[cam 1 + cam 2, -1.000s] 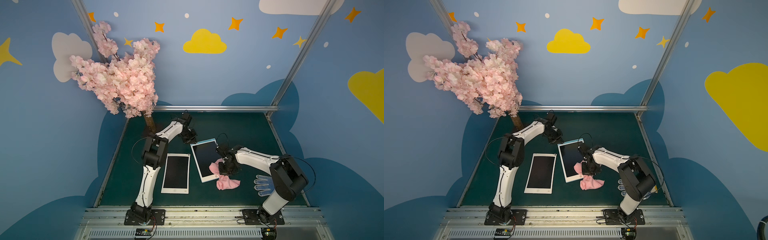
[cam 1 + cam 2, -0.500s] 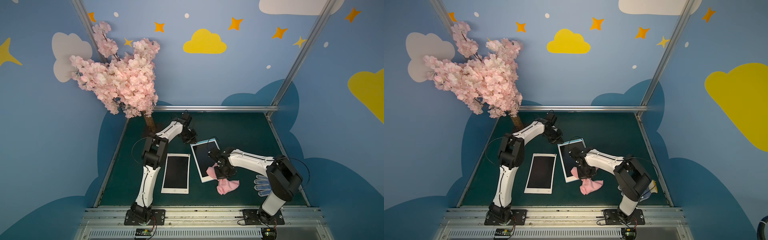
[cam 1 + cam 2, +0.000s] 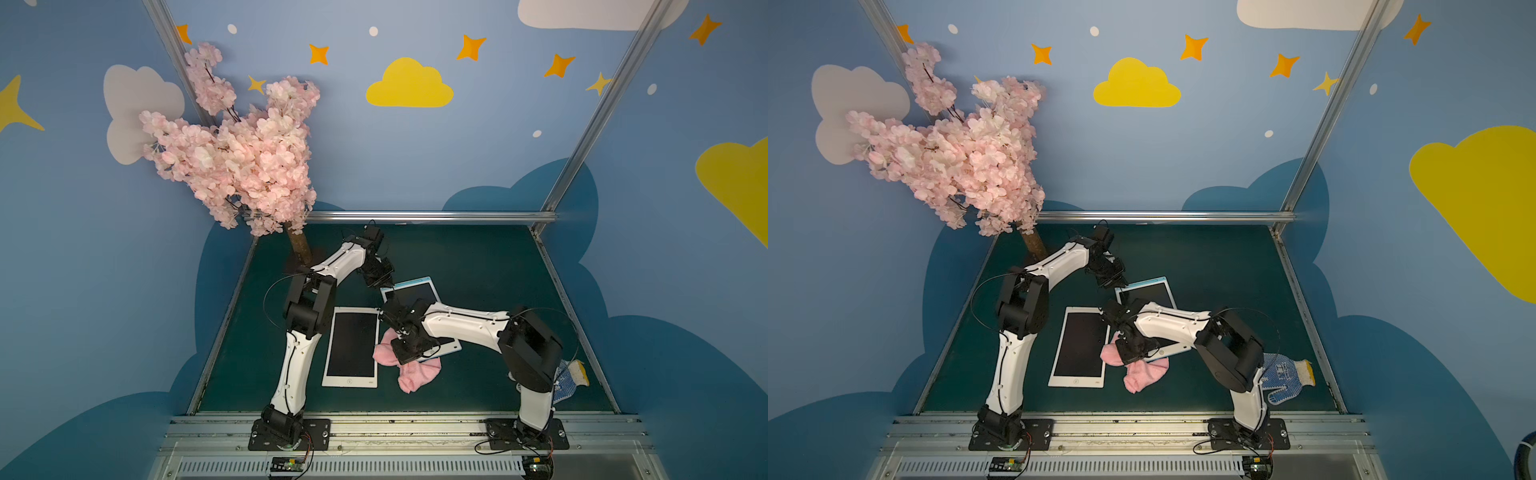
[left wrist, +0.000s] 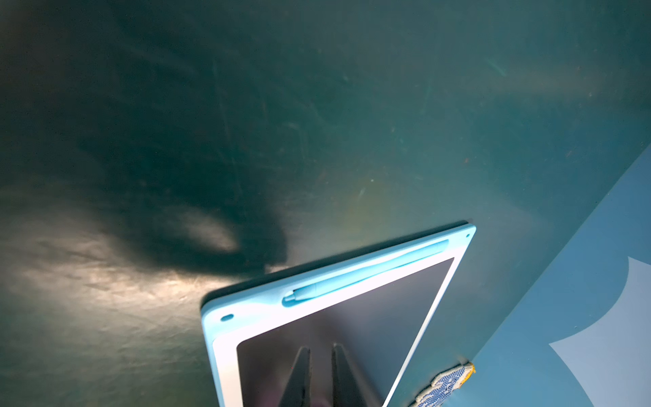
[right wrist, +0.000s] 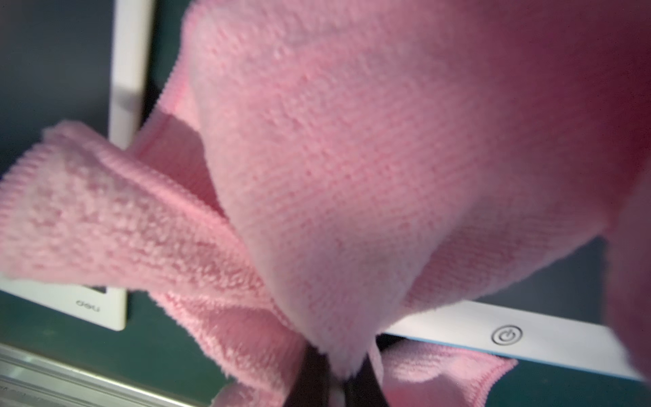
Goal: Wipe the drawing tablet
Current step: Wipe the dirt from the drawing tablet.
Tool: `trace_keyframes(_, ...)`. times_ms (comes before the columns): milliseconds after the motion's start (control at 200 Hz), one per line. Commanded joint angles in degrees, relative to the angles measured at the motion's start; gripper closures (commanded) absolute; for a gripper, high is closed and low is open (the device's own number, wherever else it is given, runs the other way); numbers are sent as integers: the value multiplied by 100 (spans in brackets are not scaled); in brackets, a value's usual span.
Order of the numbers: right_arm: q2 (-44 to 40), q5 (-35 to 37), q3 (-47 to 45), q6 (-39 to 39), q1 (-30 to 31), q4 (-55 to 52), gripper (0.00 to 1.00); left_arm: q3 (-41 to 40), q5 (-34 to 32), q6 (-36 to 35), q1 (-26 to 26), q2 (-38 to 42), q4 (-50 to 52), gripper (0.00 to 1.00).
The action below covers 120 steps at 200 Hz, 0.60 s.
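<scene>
Cloth [image 3: 417, 374] has been dragged to the near corner of the blue tablet [image 3: 415, 291], pinched by the right gripper [image 3: 407, 357]; white tablet [image 3: 351, 347] just beside. Left gripper [image 4: 320, 356], nearly pressed together, is held over the far end.

We list one dark green desk [image 3: 478, 257], its surface scuffed. On it we count a white drawing tablet [image 3: 351, 347] lying flat with its dark screen up. Just beside it and farther back lies a blue-edged drawing tablet [image 3: 415, 291], set at a slant, with a blue pen [image 4: 366, 271] clipped along its far edge; a pink cloth [image 3: 417, 374] is bunched over its near corner and spills onto the desk. We also note a blue-dotted white glove [image 3: 1285, 376] near the right edge and a brown tree trunk [image 3: 300, 247] standing at the far left corner.
</scene>
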State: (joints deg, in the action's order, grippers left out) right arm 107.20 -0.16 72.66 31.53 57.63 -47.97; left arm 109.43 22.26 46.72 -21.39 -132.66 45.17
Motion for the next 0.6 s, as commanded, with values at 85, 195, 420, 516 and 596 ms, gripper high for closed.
trace_keyframes(85,-1140,227,-1268,146,-1009,-172,100,-13,6,-47,25,29,141,84)
trace_keyframes(195,-1516,222,-1824,12,-1658,-161,100,-102,-7,-58,25,111,133,84)
trace_keyframes(420,-1622,212,-1819,-163,-1929,-143,100,-531,-64,-58,107,464,28,84)
trace_keyframes(516,-1528,295,-1615,-126,-1814,-194,100,-836,-178,-105,190,762,13,84)
trace_keyframes(596,-1461,297,-1512,-77,-1786,-213,100,-1212,-310,-153,303,1122,-16,83)
